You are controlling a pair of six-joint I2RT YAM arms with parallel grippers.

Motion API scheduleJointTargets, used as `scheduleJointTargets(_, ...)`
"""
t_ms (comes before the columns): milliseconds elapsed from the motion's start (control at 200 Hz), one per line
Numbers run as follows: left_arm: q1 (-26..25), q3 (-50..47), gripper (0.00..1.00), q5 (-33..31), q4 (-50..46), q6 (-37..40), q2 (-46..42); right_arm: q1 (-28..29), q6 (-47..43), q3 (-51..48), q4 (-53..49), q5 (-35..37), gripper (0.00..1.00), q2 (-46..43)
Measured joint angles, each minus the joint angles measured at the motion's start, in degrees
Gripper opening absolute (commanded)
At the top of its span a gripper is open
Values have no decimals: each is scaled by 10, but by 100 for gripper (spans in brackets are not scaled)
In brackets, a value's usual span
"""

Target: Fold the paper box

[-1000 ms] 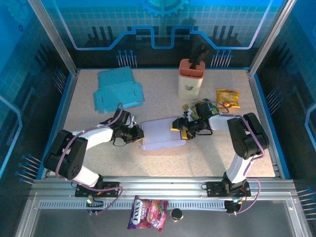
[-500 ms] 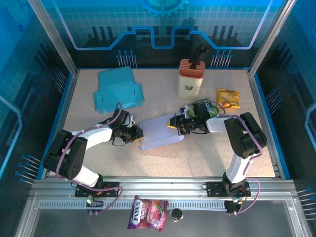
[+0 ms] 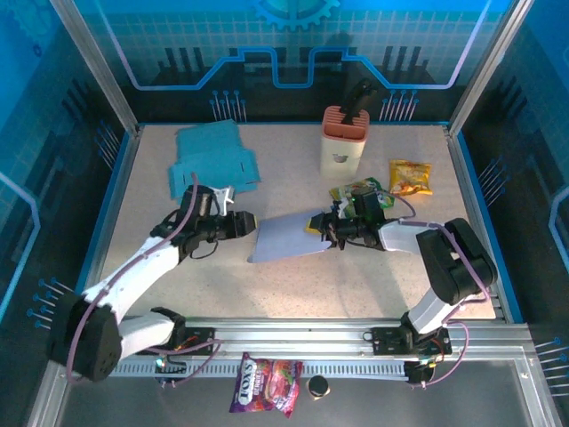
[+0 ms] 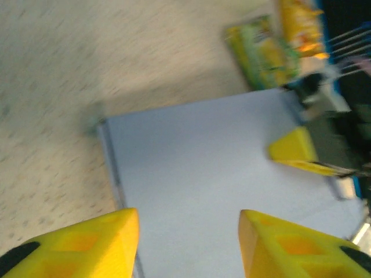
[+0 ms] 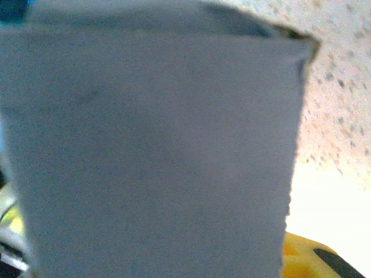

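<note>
The box (image 3: 283, 237) sits mid-table, a pale lilac sheet. Left claw (image 3: 244, 224) at its 9 o'clock, jaws spread, gripping nothing, tips just off the edge. Right claw (image 3: 322, 224) at 3 o'clock, pinching the box's edge, yellow finger (image 4: 294, 152) on top.

Pale paper box (image 5: 151, 150) close up, speckled table (image 5: 342, 116) beyond, yellow fingertip (image 5: 307, 258) below
</note>
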Motion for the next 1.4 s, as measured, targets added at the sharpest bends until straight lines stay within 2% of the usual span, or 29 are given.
scheduleJointTargets(110, -54, 18, 64, 23, -17, 95, -57, -2, 82, -13, -19, 6, 35, -31)
scheduleJointTargets(195, -108, 57, 67, 38, -57, 194, -53, -2, 140, -24, -45, 6, 32, -58)
scheduleJointTargets(340, -195, 73, 76, 18, -103, 352, -49, -5, 237, -61, -70, 2, 32, -109)
scheduleJointTargets(475, -209, 74, 78, -8, -131, 466, -36, -19, 294, -89, -82, -14, 32, -137)
scheduleJointTargets(625, -220, 83, 79, -16, -152, 555, 4, -35, 323, -99, -96, -33, 32, -146)
scheduleJointTargets(850, -225, 83, 80, -42, -150, 624, 60, -54, 330, -105, -107, -52, 34, -139)
scheduleJointTargets(1126, -226, 86, 78, -82, -111, 652, 115, -75, 317, -105, -127, -70, 35, -118)
scheduleJointTargets(1226, -226, 91, 71, -87, -100, 657, 139, -84, 310, -105, -142, -69, 38, -108)
scheduleJointTargets(1341, -226, 108, 54, -90, -95, 653, 174, -95, 297, -105, -173, -67, 44, -96)
scheduleJointTargets(1401, -226, 121, 48, -90, -96, 652, 189, -101, 291, -101, -187, -68, 47, -95)
